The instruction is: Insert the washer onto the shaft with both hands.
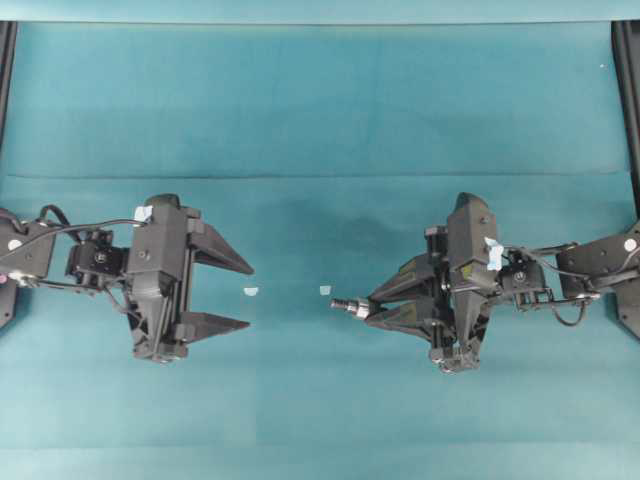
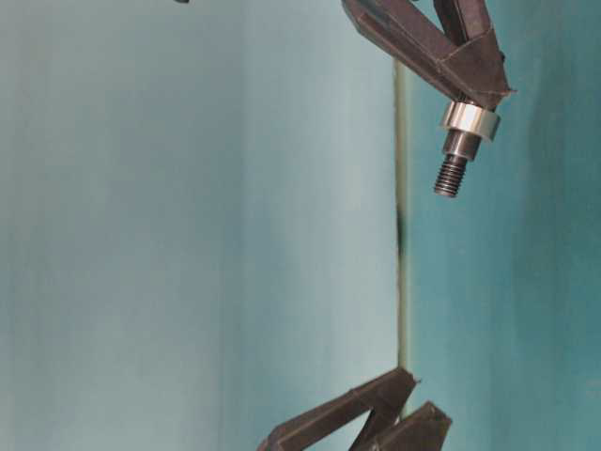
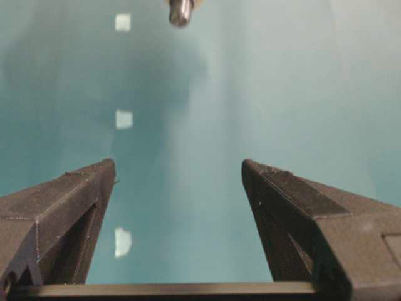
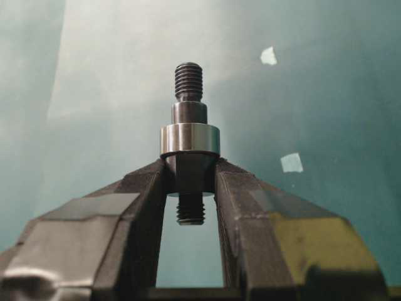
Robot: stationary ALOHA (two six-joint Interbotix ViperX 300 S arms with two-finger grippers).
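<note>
My right gripper [image 1: 372, 306] is shut on the shaft [image 4: 188, 88], a dark stepped rod with threaded ends that sticks out past the fingertips toward the left arm. The washer [image 4: 189, 138], a shiny grey ring, sits around the shaft right against my right fingertips [image 4: 220, 172]. From table level the washer [image 2: 469, 119] shows just below the right gripper [image 2: 484, 94], with the shaft's threaded end [image 2: 452, 175] beyond it. My left gripper [image 1: 249, 296] stands open and empty, well apart from the shaft. Only the shaft's tip [image 3: 180, 11] shows at the top of the left wrist view.
Small pale tape squares [image 1: 251, 291] [image 1: 325, 290] lie on the teal table cover [image 1: 320, 120] between the two grippers. Black frame rails [image 1: 628, 90] run along the left and right sides.
</note>
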